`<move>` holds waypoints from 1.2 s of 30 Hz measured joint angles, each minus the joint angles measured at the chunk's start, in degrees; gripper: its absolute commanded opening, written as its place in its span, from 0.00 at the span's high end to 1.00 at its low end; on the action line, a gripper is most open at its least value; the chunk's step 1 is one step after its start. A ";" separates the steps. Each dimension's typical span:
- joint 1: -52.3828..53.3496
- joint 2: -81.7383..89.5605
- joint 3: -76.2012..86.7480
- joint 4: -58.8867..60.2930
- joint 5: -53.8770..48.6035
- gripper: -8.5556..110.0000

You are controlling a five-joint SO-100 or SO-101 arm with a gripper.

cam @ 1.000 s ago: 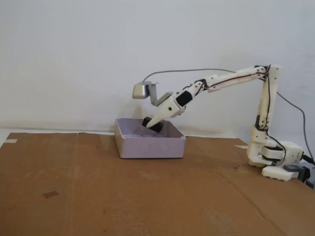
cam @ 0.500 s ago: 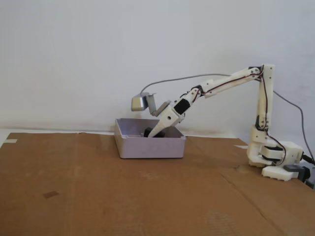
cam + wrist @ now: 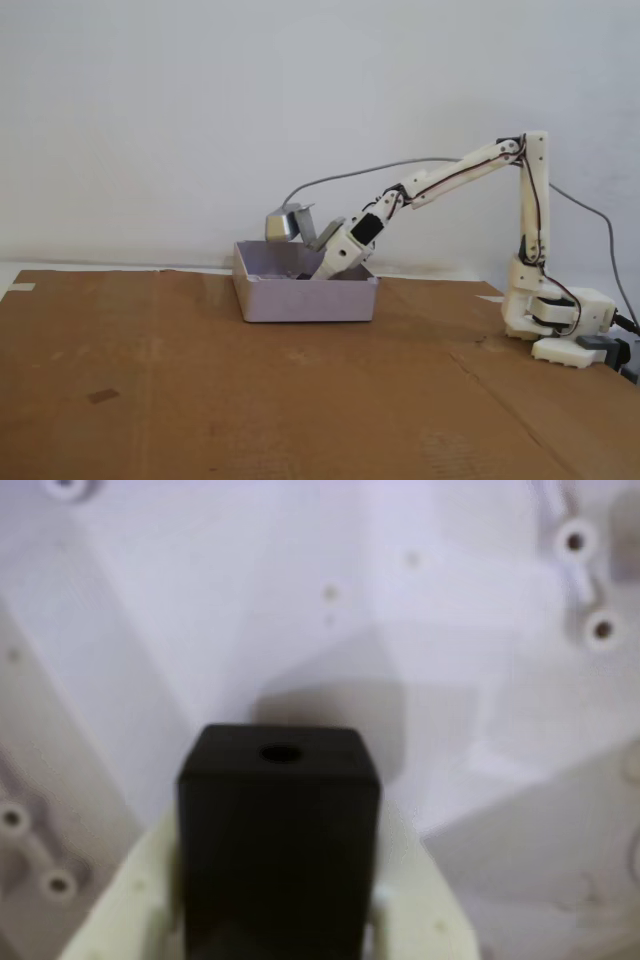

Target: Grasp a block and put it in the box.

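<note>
Jaws gripped block (image 3: 279, 830) from both sides, low over box floor (image 3: 200, 600) in wrist view; block's lower end cut off by frame edge. In fixed view, jaw tips and block hidden behind box (image 3: 305, 299) wall; box sat near bench (image 3: 200, 400) rear edge.

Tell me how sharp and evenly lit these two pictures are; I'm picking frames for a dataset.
Wrist view: soft focus throughout, the block a near-featureless black mass casting a grey shadow on the pale box floor. Fixed view: even, diffuse light, mildly soft, no glare; the gripper's tip is hidden behind the box wall.
</note>
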 measured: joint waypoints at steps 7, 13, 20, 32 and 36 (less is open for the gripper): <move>0.00 -0.53 0.00 -0.88 0.00 0.85; 0.00 -0.53 0.00 -0.88 0.00 0.79; 0.00 -0.53 0.00 -0.88 0.00 0.77; 0.00 -0.53 0.00 -0.88 0.00 0.71; 0.00 -0.53 0.00 -0.88 0.00 0.71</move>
